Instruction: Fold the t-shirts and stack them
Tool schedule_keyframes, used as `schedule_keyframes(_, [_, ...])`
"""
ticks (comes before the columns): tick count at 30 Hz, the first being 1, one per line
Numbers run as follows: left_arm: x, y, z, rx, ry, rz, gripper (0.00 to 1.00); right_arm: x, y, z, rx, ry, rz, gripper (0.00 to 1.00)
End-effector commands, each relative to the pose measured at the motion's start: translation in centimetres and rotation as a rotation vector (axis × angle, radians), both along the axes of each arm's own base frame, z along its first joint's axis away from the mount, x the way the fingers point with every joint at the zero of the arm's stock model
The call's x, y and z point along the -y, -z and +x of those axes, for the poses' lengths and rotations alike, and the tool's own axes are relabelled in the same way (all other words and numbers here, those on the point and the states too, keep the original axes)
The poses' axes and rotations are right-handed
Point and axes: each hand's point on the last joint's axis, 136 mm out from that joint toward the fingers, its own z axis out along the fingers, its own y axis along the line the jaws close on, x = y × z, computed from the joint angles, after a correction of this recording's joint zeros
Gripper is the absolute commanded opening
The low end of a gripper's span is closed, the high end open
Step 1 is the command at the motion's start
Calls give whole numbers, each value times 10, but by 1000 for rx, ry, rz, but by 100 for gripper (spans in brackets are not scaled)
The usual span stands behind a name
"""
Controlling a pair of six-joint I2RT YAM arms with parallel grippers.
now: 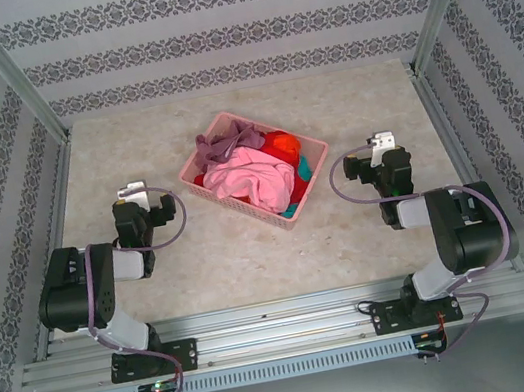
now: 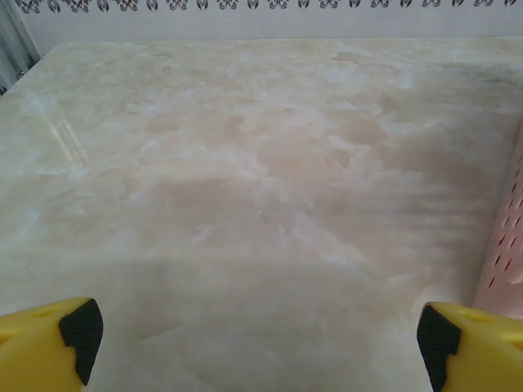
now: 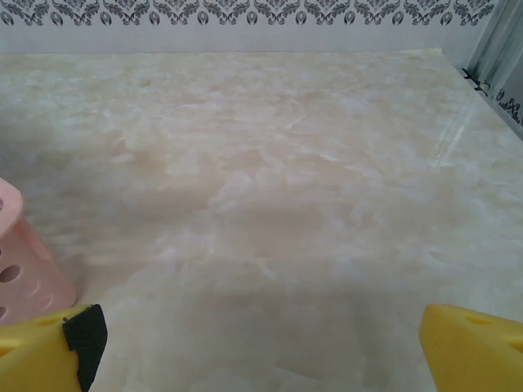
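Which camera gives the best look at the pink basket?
The top external view: the whole basket sits mid-table, t-shirts piled inside. The left wrist view catches a strip of its lattice side; the right wrist view, one rounded corner.

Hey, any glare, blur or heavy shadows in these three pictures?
Top external: even light, sharp, no harsh shadows. Left wrist: a thin glare streak on the table at left, a dim shadow band nearer the lens. Right wrist: a matching streak at right, faint shading beside the basket.
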Motion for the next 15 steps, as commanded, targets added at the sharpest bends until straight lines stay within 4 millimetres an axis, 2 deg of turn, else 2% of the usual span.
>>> schedule_keyframes(1, [2,-3,-3,2,8,26,100,-4,-7,-1,21,-18,14,98])
schedule_keyframes(12, [1,-3,-3,-1,2,23,100,-4,-7,-1,21,-16,15,98])
schedule_keyframes(15, [-10,-4,-6,12,-68,22,100,-4,-7,-1,21,-18,16,98])
